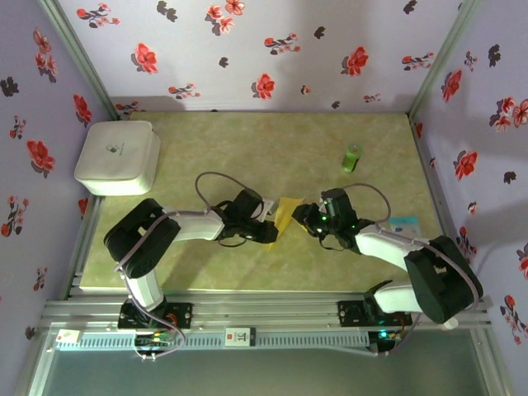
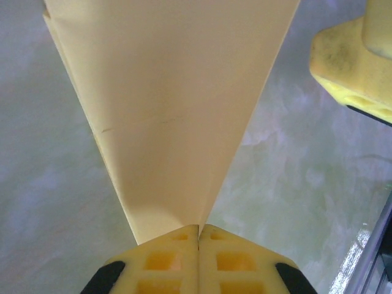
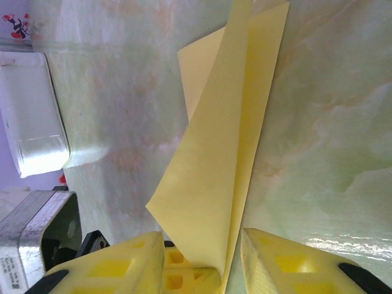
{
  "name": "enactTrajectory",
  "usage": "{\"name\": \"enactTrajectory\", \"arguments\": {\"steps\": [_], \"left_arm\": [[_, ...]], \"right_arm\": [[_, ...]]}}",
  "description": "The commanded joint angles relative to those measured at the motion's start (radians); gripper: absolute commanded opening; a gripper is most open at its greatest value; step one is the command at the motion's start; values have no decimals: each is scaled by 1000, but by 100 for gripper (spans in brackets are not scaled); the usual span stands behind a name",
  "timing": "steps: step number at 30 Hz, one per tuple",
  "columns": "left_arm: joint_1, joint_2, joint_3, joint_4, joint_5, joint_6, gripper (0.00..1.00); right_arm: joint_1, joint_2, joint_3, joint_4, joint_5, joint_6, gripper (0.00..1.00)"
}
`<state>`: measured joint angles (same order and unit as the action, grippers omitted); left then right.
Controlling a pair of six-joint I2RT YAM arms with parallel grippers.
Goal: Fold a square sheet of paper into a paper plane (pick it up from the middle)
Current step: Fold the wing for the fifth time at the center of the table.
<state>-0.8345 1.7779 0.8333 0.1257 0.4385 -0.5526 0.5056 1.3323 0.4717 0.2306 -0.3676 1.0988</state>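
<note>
My left hand (image 2: 199, 231) was clamped fully shut on the narrow end of the yellow paper (image 2: 171, 110). The two pads were squeezed flat together and the folded layers fanned out from the pinch. I reckon that was the anchor grip, there to pin the crease so the layers couldn't slide apart. My right hand (image 3: 202, 236) was only partway open, with a finger on each side of the paper's other edge. There was a clear gap on one side, so it looked more like straddling than pinching. My guess is it was lining up to press or take over a fold, but that's only a guess. From above, the paper sat between the two hands near the middle of the surface (image 1: 247, 140), tilted up on edge and not lying flat. I couldn't tell if its far edge touched down. It looked part-folded to me, a creased wedge and not a finished plane yet. The white box (image 1: 120, 157) in the far left corner and the green cylinder (image 1: 352, 157) off to the right were well apart from all this.
</note>
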Motion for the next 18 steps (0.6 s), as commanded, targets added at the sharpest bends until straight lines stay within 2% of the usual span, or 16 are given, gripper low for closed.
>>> {"name": "enactTrajectory", "arguments": {"steps": [1, 8, 18], "left_arm": [[9, 21, -14, 38, 33, -29, 0], [12, 22, -36, 73, 33, -48, 0], [27, 27, -71, 153, 77, -82, 0]], "right_arm": [[5, 2, 9, 43, -16, -26, 37], [5, -8, -12, 98, -5, -28, 37], [5, -40, -6, 63, 31, -30, 35]]}}
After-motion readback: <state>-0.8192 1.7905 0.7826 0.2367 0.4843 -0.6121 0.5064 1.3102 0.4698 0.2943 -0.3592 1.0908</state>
